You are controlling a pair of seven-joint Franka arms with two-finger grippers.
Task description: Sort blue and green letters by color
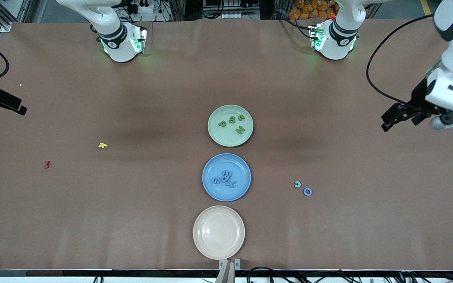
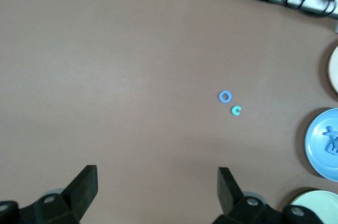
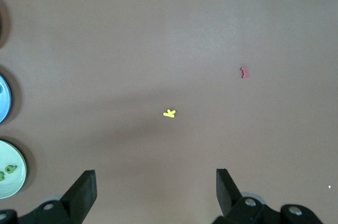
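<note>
Several olive green letters (image 1: pixel 232 120) lie in the pale green plate (image 1: pixel 218 134). Several blue letters (image 1: pixel 226 177) lie piled in the blue plate (image 1: pixel 239 167), which is nearer to the front camera. A small blue ring letter (image 1: pixel 307 191) and a teal c-like curve (image 1: pixel 297 184) lie loose on the table toward the left arm's end; both show in the left wrist view, ring (image 2: pixel 225 96) and curve (image 2: pixel 236 110). My left gripper (image 1: pixel 387 120) (image 2: pixel 157 174) is open and empty, high over bare table. My right gripper (image 1: pixel 20 109) (image 3: pixel 156 176) is open and empty over the right arm's end.
An empty cream plate (image 1: pixel 218 232) stands nearest the front camera, in line with the two others. A tiny yellow letter (image 1: pixel 102 146) (image 3: pixel 169 113) and a tiny red letter (image 1: pixel 46 164) (image 3: pixel 244 72) lie toward the right arm's end. The table is covered in brown.
</note>
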